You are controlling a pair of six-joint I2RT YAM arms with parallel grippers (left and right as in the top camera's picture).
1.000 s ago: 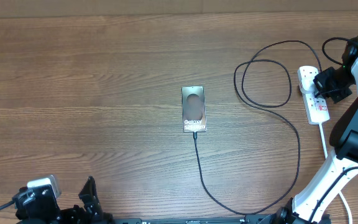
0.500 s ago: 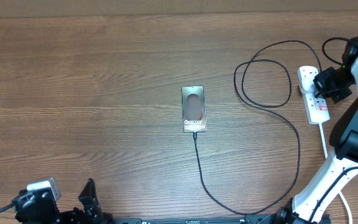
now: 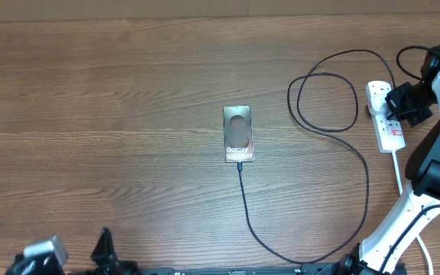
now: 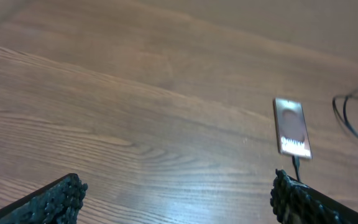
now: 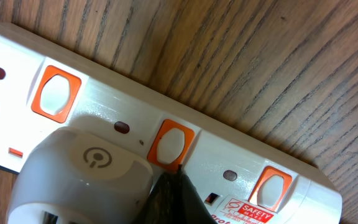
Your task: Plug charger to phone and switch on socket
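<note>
The phone (image 3: 238,134) is lying face up at the middle of the table (image 3: 113,92), with the charger (image 3: 243,187) cable entering its near edge. The socket (image 3: 386,116) is lying at the table's right edge. The right tool (image 5: 173,182) is standing closed, its joined tip meeting the middle orange switch (image 5: 171,143). The left tool (image 4: 178,186) is hanging wide open over the front left.
</note>
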